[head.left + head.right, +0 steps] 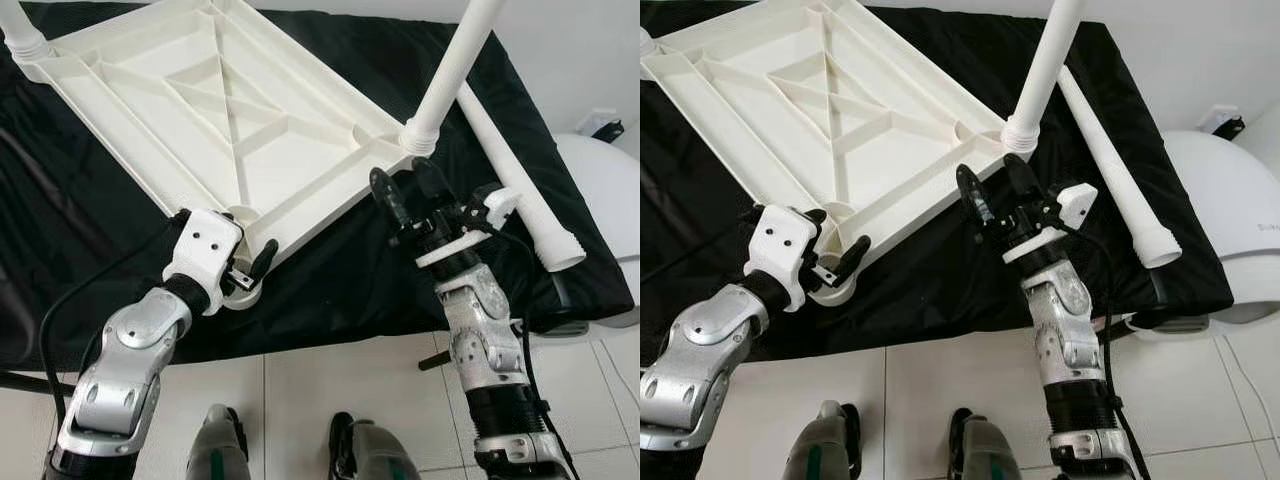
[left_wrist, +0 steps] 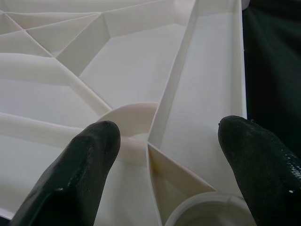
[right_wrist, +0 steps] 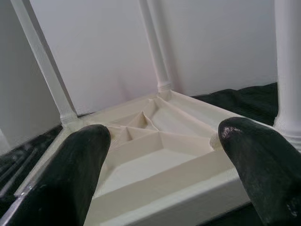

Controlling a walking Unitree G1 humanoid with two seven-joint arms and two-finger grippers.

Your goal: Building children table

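White plastic everywhere against black cloth [image 1: 330, 270]: tabletop [image 1: 200, 110] lying upside down on the cloth-covered bench [image 1: 1180, 285], ribbed underside up. Three legs seen standing in corner sockets by the right wrist view: near right leg [image 1: 450, 75] rising just beyond the right pincer, two more at the far corners [image 3: 157, 56] [image 3: 44, 61]. Fourth leg [image 1: 520, 190] loose, lying flat on the cloth to the right of the tabletop, threaded end toward the bench's front edge, well apart from the empty socket [image 1: 835, 285] at the near left corner. Left pincer [image 1: 250, 270] at that empty corner, fingers spread and straddling the corner rim, one finger [image 2: 84, 165] over the ribbed inside and the other [image 2: 263, 160] toward the outer edge; grasping nothing that can be made out, whether touching the plastic unclear. Right pincer [image 1: 405, 195] spread wide too, hovering just in front of the tabletop's near right edge beside the fitted leg's base, holding nothing. Judged by this: roughly three quarters done, with one leg left to fetch, stand in the near left socket and twist or press home, then presumably the whole thing to be turned upright. Likely next need: right pincer reaching over to the loose leg, left steadying the corner. Robot's feet [image 1: 290, 445] on pale floor tiles [image 1: 330, 390] below the bench edge.
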